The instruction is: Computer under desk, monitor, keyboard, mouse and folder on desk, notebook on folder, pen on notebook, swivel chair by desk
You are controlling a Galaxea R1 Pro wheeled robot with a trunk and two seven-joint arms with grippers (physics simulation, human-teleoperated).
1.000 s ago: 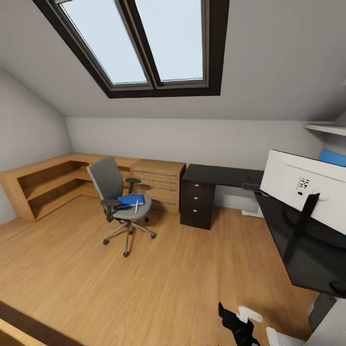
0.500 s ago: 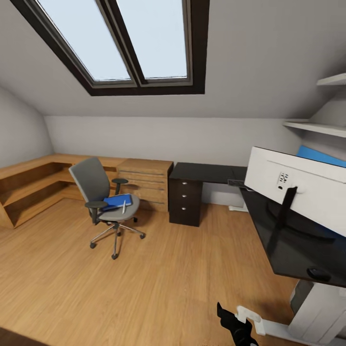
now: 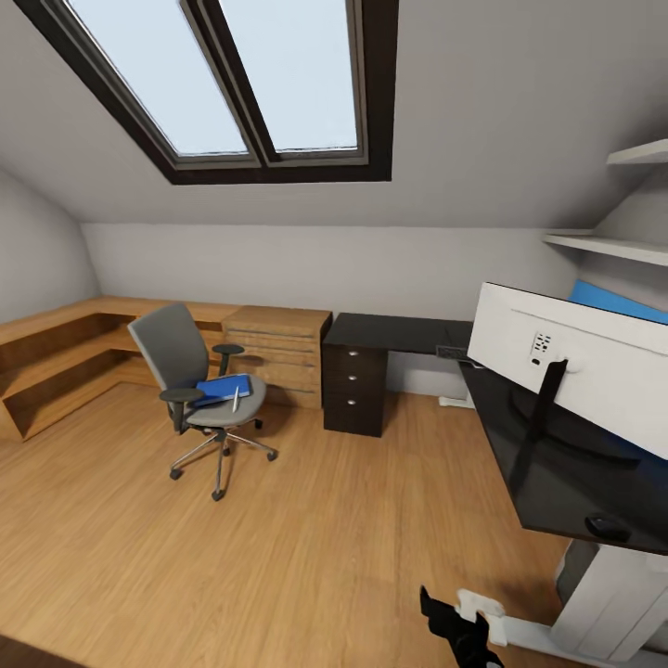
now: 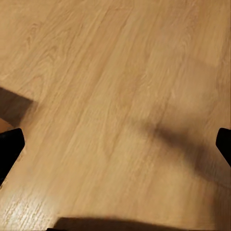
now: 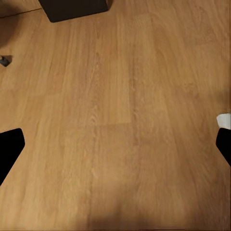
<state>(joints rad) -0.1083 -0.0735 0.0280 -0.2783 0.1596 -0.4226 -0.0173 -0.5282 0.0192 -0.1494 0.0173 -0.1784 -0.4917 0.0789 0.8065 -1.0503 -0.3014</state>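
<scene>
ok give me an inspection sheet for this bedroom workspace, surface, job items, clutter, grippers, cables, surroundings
Surface: long black L-shaped desk, top mostly bare.
Job's things: wide monitor with white back stands on the desk; small dark mouse near its close edge; bright blue folder with slim silvery pen on the grey swivel chair, away from the desk.
Clutter: nothing seen.
Grippers: left gripper and right gripper open, empty, over the light wood plank floor.
Cables: nothing seen.
Surroundings: skylight, light wooden dresser, wall shelves.

attic home office: skylight, desk
</scene>
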